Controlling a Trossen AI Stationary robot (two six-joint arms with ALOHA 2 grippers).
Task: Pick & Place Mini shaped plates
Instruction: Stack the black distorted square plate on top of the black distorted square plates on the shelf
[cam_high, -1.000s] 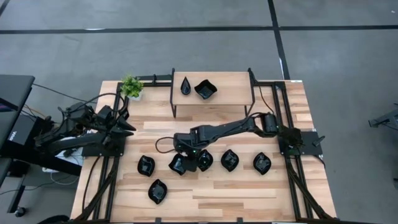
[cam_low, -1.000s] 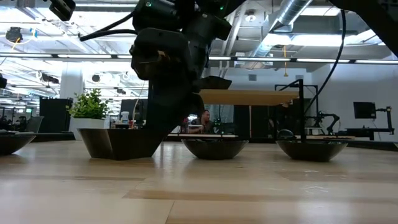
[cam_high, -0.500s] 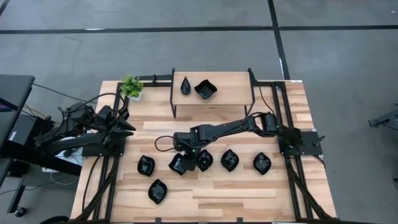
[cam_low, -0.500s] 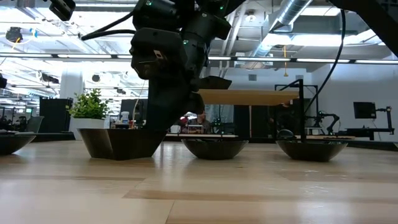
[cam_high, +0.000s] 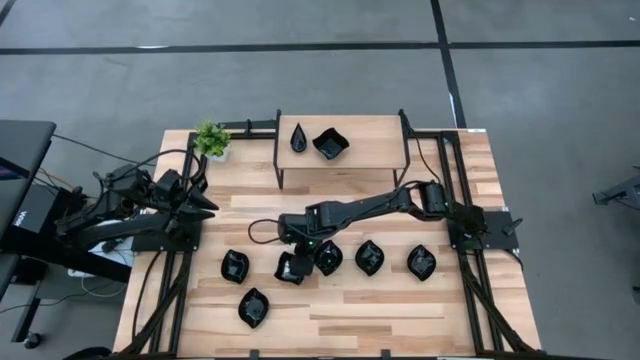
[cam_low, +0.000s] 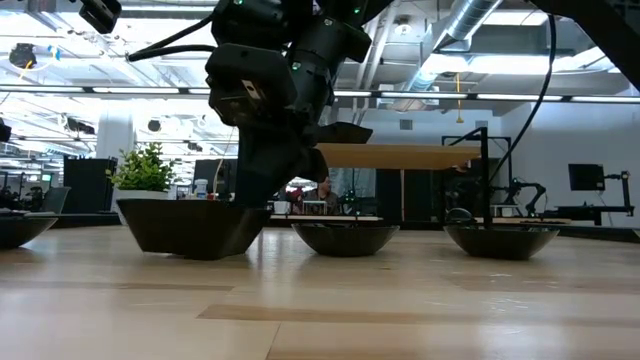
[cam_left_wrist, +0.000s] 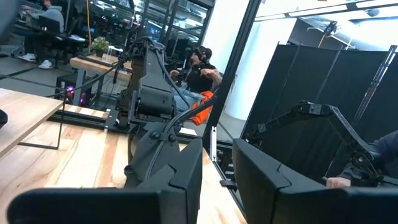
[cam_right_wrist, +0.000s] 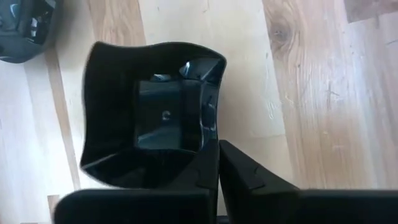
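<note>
Several glossy black mini plates lie in a row on the wooden table: a wavy-edged square plate with others beside it, and one nearer the front. My right gripper reaches in from the right and is shut on the square plate. In the low view this plate sits under the gripper with its base on the table. My left gripper waits at the table's left edge, open with nothing between its fingers. My right gripper pinches the square plate's side wall between its two fingers, one finger inside the dish and the other outside. The fingers come from above, pointing down. The plate's base stays on the table.
A raised wooden shelf at the table's far side carries a teardrop plate and a square plate. A small green potted plant stands at the far left. Another plate lies close beside the held one.
My right gripper has shut on the square plate's wall while staying over it. The plate has turned a little on the table and shifted slightly toward the near edge.
</note>
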